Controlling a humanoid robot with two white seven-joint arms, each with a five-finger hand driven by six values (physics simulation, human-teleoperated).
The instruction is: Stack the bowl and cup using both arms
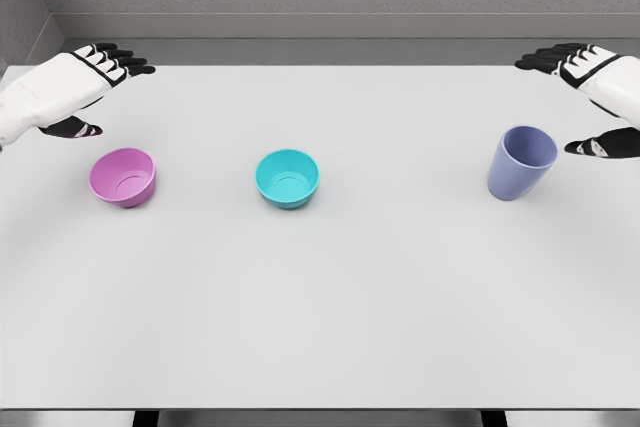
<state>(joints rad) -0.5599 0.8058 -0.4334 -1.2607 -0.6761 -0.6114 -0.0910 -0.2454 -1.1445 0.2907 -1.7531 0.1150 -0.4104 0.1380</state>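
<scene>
Table: the white table (320,327) fills the view, so read it like a clock with the teal bowl near the middle.
Teal bowl: the teal bowl (287,177) sits upright, mouth up, a bit toward 11 o'clock from the table's middle.
Pink bowl: the pink bowl (123,176) sits at 9 o'clock from the teal bowl, well apart from it, mouth up and level.
Cup: the blue cup (521,162) stands at 3 o'clock from the teal bowl, far off, mouth up.
Left hand: the left hand (75,82) hangs at 11 o'clock from the pink bowl, near it but not touching. Its fingers are spread wide and it holds nothing.
Right hand: the right hand (595,97) hangs at 2 o'clock from the cup, with its thumb just beside the rim. It is spread wide too, and empty.
How they feel: the bowls and cup look like thin, hard plastic, so likely light, stiff and smooth. They may slip or tip if pushed.
Where to hold: I would grab each bowl by its rim and wall, and wrap the cup around its side, below the rim.
Task so far: nothing is stacked yet.
</scene>
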